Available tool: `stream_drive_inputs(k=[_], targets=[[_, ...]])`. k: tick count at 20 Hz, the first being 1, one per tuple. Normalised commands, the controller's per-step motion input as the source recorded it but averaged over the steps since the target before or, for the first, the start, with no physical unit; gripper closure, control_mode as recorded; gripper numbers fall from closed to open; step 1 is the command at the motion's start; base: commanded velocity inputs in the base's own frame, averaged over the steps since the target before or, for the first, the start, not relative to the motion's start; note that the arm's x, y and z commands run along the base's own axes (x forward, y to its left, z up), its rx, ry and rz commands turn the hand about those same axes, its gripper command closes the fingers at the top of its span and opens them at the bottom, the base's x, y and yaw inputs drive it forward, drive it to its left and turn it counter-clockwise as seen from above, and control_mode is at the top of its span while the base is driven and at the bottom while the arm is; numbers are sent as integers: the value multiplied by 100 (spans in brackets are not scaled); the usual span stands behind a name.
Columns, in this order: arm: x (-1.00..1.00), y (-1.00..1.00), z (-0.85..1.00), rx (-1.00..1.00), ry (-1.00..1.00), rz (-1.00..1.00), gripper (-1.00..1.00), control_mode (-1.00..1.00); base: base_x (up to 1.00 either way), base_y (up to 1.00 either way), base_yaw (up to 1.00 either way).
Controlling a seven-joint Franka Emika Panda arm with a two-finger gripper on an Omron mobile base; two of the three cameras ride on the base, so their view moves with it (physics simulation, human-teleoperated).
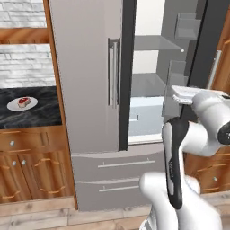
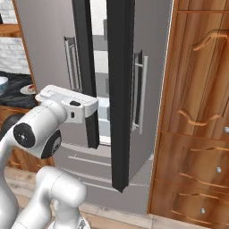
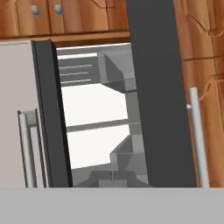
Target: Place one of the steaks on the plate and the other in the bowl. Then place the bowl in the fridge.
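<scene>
I've got the hand up in front of the fridge (image 1: 90, 81) now, and its right door (image 2: 120, 89) stands swung out, white shelves showing through the gap. My fingers are pressed together with nothing between them. The hand view looks straight into that opening, so the hand faces the fridge interior.

Here's the catch: the bowl (image 2: 2, 84) is not with me. It sits far off to my left on the dark bench (image 1: 31, 108), just a sliver at the edge of the right base view. Near it, the plate (image 1: 22, 103) already carries a steak (image 1: 23, 102).

So I judge the next move swings left, away from the fridge, toward that bench.
</scene>
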Motion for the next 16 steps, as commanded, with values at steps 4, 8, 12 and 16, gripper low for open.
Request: stream_drive_inputs(k=[4, 8, 12, 16], targets=[[78, -2, -3, -1, 14, 1, 100, -100, 0, 0, 0], [64, -3, -37, 2, 3, 0, 100, -100, 0, 0, 0], [59, 0, -31, 0, 0, 0, 100, -100, 0, 0, 0], [66, -13, -19, 0, 0, 0, 100, -100, 0, 0, 0]])
